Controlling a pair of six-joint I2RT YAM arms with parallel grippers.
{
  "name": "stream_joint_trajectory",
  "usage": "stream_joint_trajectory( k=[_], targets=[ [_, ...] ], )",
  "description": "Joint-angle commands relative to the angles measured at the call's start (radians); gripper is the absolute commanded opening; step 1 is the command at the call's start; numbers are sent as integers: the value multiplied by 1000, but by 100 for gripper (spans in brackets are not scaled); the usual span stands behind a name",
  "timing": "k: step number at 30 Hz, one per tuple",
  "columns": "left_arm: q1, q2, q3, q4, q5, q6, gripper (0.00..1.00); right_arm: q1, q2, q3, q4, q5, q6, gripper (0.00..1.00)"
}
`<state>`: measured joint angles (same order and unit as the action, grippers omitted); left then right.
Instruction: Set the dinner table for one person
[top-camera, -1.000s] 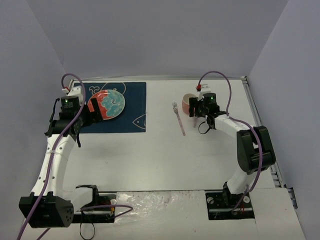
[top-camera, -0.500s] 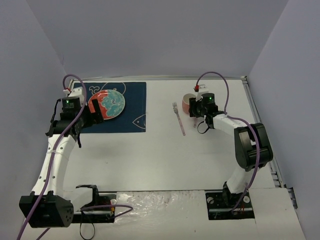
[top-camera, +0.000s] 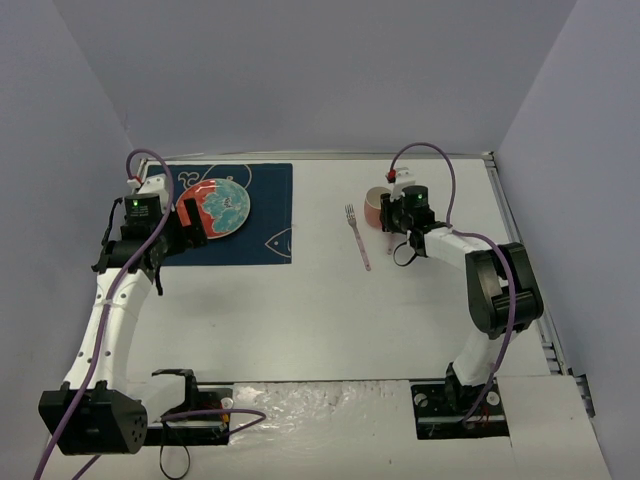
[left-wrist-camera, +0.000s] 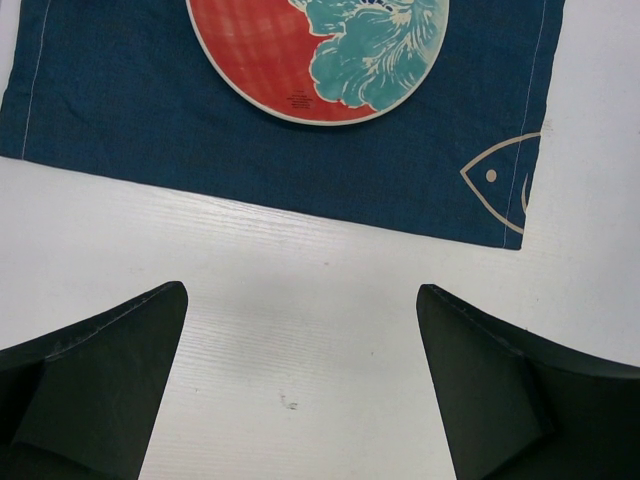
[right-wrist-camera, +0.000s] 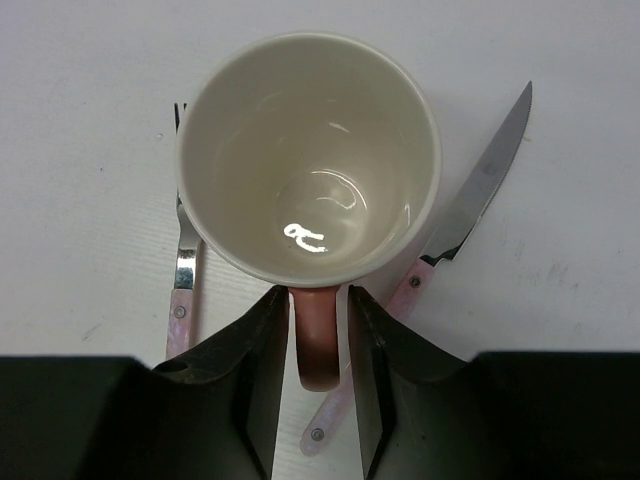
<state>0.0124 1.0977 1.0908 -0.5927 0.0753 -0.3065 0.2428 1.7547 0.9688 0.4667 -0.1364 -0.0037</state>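
A pink mug (top-camera: 377, 205) with a cream inside (right-wrist-camera: 310, 170) stands upright on the white dinner table (top-camera: 320, 320). My right gripper (top-camera: 392, 212) (right-wrist-camera: 318, 300) straddles the mug's handle (right-wrist-camera: 318, 345), jaws narrow, with a thin gap on each side. A pink-handled fork (top-camera: 356, 238) (right-wrist-camera: 185, 275) lies left of the mug and a pink-handled knife (right-wrist-camera: 480, 190) lies right of it. A red and teal plate (top-camera: 215, 208) (left-wrist-camera: 320, 50) sits on the blue placemat (top-camera: 270, 200) (left-wrist-camera: 120, 130). My left gripper (top-camera: 185, 222) (left-wrist-camera: 300, 300) is open and empty over bare table just short of the placemat.
Grey walls close in the table at the back and sides. The table's metal edge (top-camera: 505, 210) runs along the right. The arm bases (top-camera: 460, 405) sit at the near edge.
My right gripper has edged left toward the mug, and its arm's elbow has swung in. The mug, plate and left arm have not moved.
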Motion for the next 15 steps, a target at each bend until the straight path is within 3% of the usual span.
stream_joint_trajectory(
  k=[1,11,15],
  targets=[
    [-2,-14,15,50,4,3,97,-3,-9,20,79,6,-26,26],
    [-2,-13,14,53,1,2,97,-2,-13,-24,164,11,-47,17],
    [-2,-13,12,53,1,3,97,-2,-22,-34,181,15,-56,9]
  ],
)
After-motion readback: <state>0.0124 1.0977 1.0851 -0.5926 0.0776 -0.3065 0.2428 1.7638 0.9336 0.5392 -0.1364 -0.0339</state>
